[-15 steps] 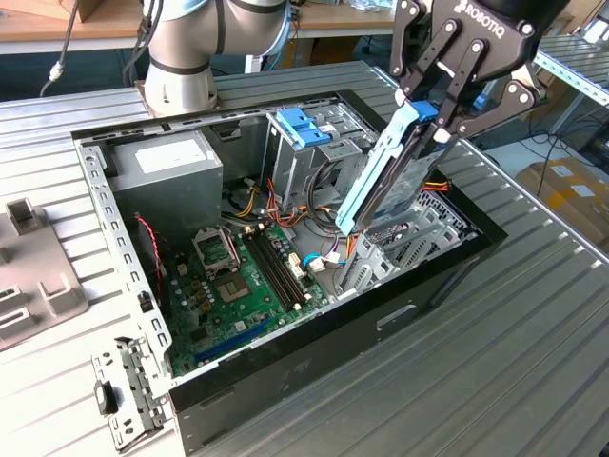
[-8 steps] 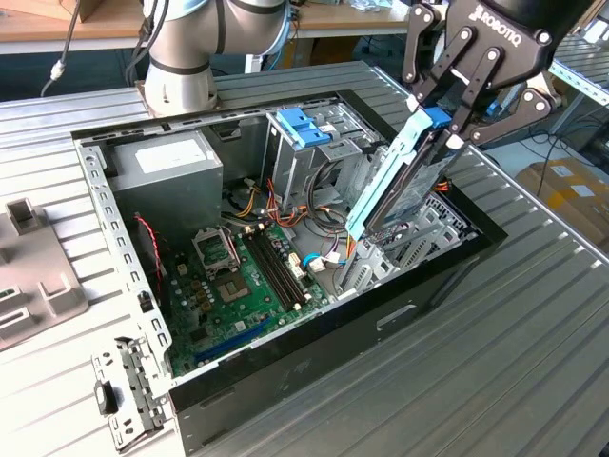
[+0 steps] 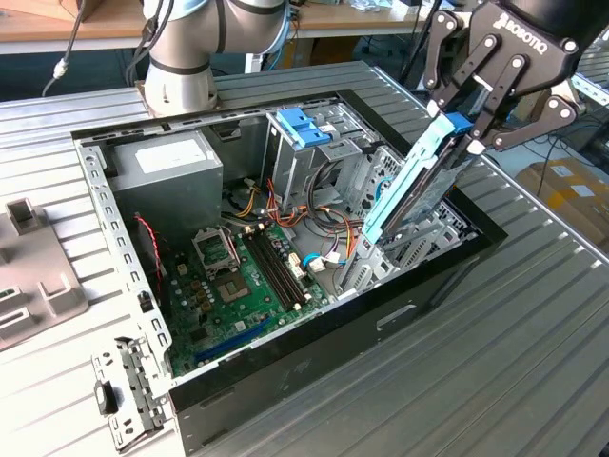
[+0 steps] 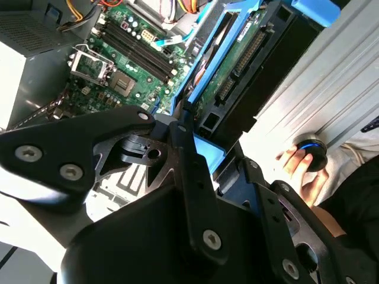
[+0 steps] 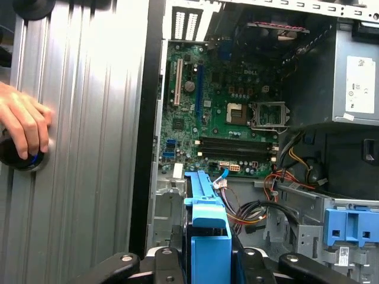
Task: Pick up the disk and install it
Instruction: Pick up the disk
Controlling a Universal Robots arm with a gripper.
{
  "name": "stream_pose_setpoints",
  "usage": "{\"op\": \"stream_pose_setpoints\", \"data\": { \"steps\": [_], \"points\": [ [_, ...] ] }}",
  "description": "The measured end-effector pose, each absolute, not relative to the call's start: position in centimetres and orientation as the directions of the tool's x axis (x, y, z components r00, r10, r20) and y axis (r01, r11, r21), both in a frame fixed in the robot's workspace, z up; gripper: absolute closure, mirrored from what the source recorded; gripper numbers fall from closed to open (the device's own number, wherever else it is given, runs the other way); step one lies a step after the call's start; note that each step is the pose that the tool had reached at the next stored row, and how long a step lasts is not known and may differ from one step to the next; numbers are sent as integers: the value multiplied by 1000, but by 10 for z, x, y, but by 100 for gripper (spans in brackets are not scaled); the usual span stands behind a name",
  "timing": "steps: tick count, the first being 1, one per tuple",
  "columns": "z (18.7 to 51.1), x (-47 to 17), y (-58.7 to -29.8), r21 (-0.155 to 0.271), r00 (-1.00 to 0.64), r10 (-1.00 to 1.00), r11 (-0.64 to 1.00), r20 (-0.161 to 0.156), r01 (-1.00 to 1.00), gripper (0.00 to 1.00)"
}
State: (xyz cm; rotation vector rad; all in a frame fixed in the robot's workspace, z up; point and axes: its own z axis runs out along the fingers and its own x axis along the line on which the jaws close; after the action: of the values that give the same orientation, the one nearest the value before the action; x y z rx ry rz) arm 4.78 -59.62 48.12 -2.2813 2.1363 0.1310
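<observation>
Gripper (image 3: 468, 133) clamping on blue rail end of disk (image 3: 411, 190), holding it tilted over open computer case (image 3: 314, 352), lower end pointing toward drive bay (image 3: 419, 249), probably for lining up rails

A robotics lab: a robot arm (image 3: 181, 76) stands on a ribbed aluminium surface (image 3: 533, 371) beside an opened computer case (image 3: 381, 324), with a workbench (image 3: 105, 24) behind.

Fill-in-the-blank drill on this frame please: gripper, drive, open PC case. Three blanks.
1. The black gripper is ____ on the flat grey metal disk with plastic side rails.
2. Those side rails are bright ____.
3. The disk is held ____, not level, with its lower end in the open black computer case.
Missing words: shut; blue; tilted.
</observation>
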Motion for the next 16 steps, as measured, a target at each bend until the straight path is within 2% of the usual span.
{"op": "stream_pose_setpoints", "data": {
  "steps": [16],
  "points": [
    [481, 108, -613, 60, 63, -995, -67, -73, -996, 63]
  ]
}}
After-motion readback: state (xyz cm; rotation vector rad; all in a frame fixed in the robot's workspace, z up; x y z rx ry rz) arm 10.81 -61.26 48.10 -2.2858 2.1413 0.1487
